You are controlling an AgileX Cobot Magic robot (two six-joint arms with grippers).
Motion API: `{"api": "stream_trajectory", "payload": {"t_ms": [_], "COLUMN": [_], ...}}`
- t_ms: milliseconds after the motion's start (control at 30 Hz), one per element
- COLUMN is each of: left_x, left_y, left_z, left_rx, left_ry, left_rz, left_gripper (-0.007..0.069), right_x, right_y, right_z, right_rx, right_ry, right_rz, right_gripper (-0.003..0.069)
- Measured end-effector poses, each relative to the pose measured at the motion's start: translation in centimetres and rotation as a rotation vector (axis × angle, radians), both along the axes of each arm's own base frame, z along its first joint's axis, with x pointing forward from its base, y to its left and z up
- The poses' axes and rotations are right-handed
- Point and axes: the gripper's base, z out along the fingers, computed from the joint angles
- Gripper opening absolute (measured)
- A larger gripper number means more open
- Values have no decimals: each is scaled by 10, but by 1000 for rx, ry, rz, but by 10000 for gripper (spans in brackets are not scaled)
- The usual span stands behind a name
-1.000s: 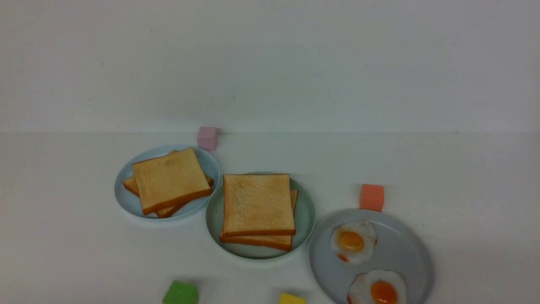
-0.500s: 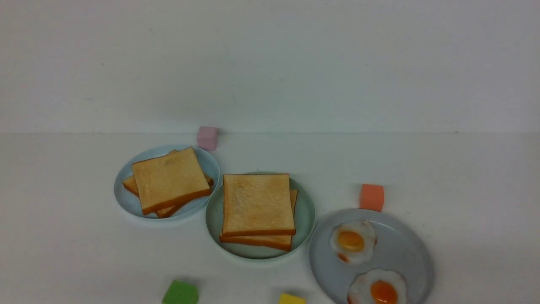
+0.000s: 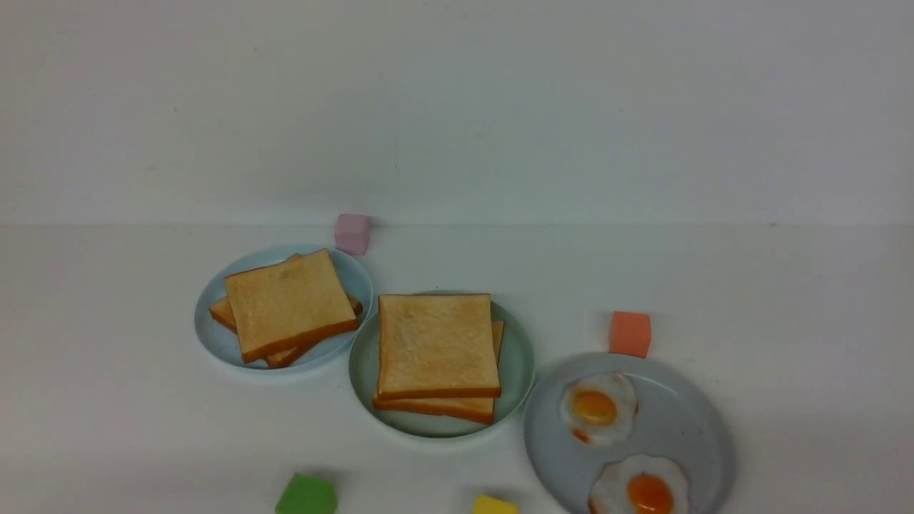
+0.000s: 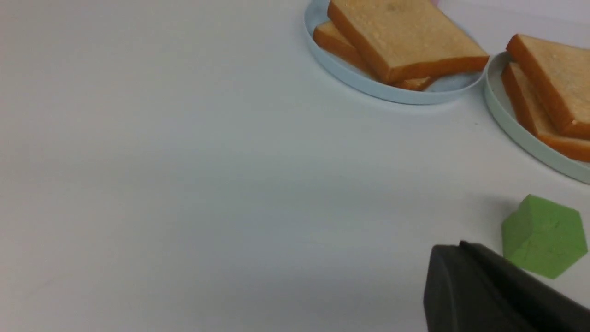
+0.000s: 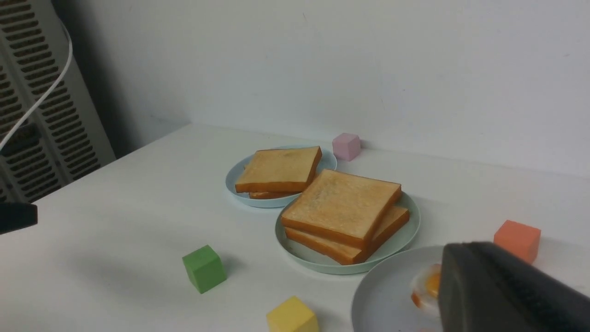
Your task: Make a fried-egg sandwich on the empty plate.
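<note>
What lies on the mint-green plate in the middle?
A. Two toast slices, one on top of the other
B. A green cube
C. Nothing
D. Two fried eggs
A: the mint-green plate carries two stacked toast slices, while both visible fried eggs lie on the grey plate.

Two toast slices [image 5: 341, 205] lie stacked, slightly offset, on a mint-green plate [image 5: 405, 233] on the white surface [image 5: 115, 230]. Just behind it, a pale blue plate [image 5: 328, 162] carries two more slices [image 5: 279, 168]. A grey plate [image 5: 387, 295] in front holds a fried egg [image 5: 426, 290], partly hidden by the dark right tool [image 5: 502, 295]. Pink [image 5: 346, 146], orange [image 5: 517, 240], green [image 5: 204, 268] and yellow [image 5: 292, 316] cubes stand around the plates.
</note>
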Motion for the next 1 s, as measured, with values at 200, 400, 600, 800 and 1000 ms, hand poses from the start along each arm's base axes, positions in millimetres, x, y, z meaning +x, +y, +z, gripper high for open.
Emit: {"api": "stream_trajectory", "payload": {"t_ms": [200, 400, 600, 800, 1000], "left_x": [0, 0, 0, 0, 0], "left_y": [2, 3, 2, 2, 2], "left_z": [0, 0, 0, 0, 0], "left_rx": [0, 2, 2, 2, 2], "left_ry": [-2, -3, -5, -5, -6], "left_rz": [49, 49, 48, 48, 48], "left_gripper": [11, 17, 22, 29, 36], "right_x": [0, 0, 0, 1, 6], "right_y": [0, 0, 0, 0, -7], "right_z": [0, 0, 0, -2, -2], "right_rx": [0, -1, -2, -48, -152], "right_ry": [1, 2, 2, -21, -109], "right_rz": [0, 1, 1, -5, -135], "right_gripper": [25, 32, 43, 49, 53]}}
